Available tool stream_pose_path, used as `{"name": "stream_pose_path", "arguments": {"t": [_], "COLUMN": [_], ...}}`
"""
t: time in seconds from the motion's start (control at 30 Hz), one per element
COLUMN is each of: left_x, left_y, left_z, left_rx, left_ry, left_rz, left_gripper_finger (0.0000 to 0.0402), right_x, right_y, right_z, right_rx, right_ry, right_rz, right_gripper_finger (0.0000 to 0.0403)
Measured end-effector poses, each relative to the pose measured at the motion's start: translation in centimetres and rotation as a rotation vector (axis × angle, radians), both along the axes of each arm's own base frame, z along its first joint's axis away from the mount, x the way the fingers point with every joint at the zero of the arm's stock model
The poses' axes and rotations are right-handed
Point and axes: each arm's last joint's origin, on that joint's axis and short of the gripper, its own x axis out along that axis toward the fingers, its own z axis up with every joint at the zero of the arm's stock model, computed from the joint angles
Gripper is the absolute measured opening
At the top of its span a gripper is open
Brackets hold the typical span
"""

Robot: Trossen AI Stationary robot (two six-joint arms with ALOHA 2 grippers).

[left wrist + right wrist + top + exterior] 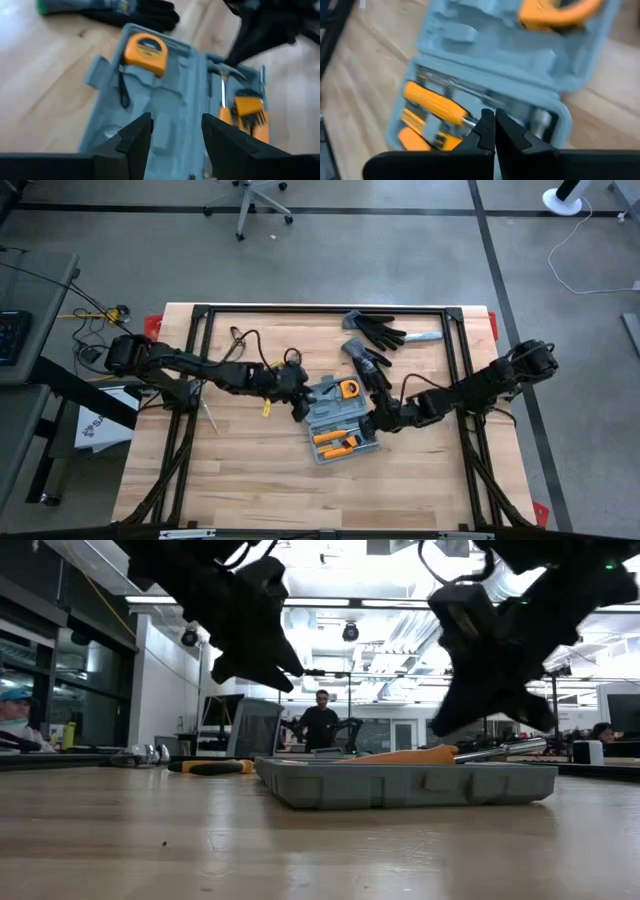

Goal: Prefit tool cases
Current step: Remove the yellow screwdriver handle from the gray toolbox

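Tool case (338, 420) lies open (claws (300, 402) flanking).

Open grey tool case (340, 420) lies mid-table. Left gripper (299, 396) at its left edge; right gripper (381, 420) at its right. Black gloves (372, 340) behind the case.
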Motion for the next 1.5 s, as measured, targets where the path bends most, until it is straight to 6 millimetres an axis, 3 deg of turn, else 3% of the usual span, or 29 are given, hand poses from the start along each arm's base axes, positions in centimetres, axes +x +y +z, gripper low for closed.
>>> {"name": "stream_pose_path", "arguments": {"t": [0.33,0.5,0.67,1.07,1.5], "left_x": [0.3,0.2,0.1,0.1,0.1], "left_y": [-2.8,-4.0,-4.7,-4.7,-4.7], "left_z": [-1.5,-1.9,-2.0,-2.0,-2.0], "left_rx": [-0.008,-0.027,-0.025,-0.025,-0.016], "left_ry": [0.048,0.059,0.062,0.059,0.057], "left_rz": [-0.049,-0.068,-0.088,-0.065,-0.053], "left_gripper_finger": [0.0165,0.0165,0.0165,0.0165,0.0165], "right_x": [0.8,0.2,-0.5,-1.0,-1.5], "right_y": [-0.7,0.9,2.5,2.6,2.4], "right_z": [0.4,0.2,0.1,-0.3,-0.7], "right_rx": [-0.106,-0.117,-0.173,-0.349,-0.354], "right_ry": [-0.024,-0.016,-0.01,0.057,0.124], "right_rz": [0.395,0.685,0.826,0.868,0.89], "right_gripper_finger": [0.0,0.0,0.001,0.0103,0.0113]}}
